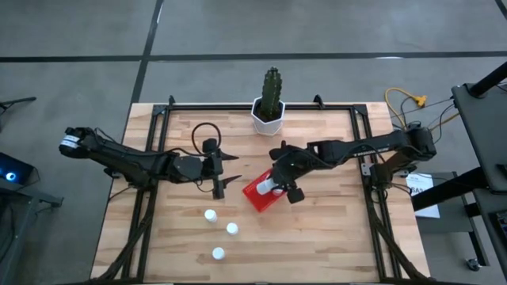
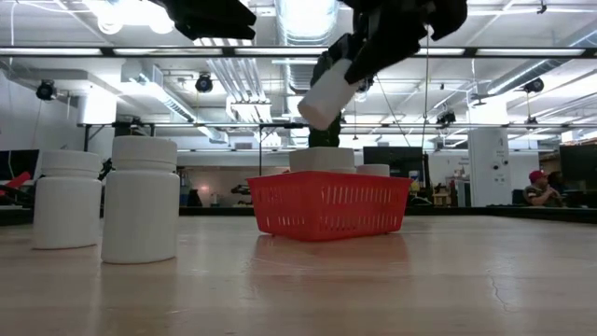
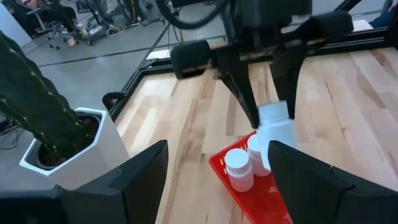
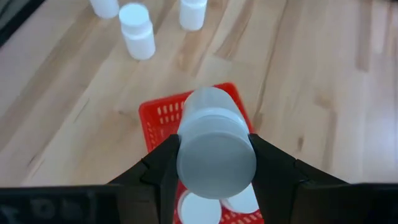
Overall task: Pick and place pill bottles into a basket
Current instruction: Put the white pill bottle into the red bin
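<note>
Pill bottle (image 4: 214,149) in right pincer (image 4: 214,163), hiding basket (image 4: 163,115)

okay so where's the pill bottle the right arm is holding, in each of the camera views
High view: the held pill bottle is just right of centre, over the red basket.
Low view: upper middle, tilted, above the basket.
Left wrist view: right of centre, between two dark fingers.
Right wrist view: centre, its round end toward the camera, in the right gripper.
Shared landmark: the red basket, directly beneath it.
</note>
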### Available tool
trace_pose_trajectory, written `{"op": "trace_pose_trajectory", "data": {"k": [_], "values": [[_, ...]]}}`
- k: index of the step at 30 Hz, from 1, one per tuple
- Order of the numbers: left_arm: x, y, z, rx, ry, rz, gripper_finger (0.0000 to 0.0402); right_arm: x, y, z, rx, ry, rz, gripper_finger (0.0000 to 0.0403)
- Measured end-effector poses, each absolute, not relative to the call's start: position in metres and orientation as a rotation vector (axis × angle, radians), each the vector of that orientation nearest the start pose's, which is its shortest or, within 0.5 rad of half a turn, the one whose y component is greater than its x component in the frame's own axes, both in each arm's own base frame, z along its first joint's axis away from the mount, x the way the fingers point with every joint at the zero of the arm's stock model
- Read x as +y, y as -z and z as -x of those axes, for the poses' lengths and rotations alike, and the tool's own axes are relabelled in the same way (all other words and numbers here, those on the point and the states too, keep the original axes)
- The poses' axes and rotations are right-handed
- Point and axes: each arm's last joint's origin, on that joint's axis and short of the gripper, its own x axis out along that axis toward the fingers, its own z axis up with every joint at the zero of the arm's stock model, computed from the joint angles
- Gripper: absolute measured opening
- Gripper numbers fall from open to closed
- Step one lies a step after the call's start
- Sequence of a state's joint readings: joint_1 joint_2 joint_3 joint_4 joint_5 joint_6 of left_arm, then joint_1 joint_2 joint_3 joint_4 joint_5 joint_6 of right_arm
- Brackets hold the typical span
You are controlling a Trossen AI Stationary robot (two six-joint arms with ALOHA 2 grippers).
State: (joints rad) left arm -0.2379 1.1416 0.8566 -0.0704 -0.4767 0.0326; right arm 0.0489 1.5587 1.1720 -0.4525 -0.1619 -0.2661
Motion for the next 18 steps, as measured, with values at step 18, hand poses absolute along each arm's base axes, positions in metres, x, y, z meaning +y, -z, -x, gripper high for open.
{"op": "trace_pose_trajectory", "data": {"k": [18], "values": [[-0.046, -0.298, -0.245, 0.353, -0.230, -0.163, 0.0258, 0.030, -0.234, -0.363, 1.054, -0.339, 0.227, 0.0147]]}}
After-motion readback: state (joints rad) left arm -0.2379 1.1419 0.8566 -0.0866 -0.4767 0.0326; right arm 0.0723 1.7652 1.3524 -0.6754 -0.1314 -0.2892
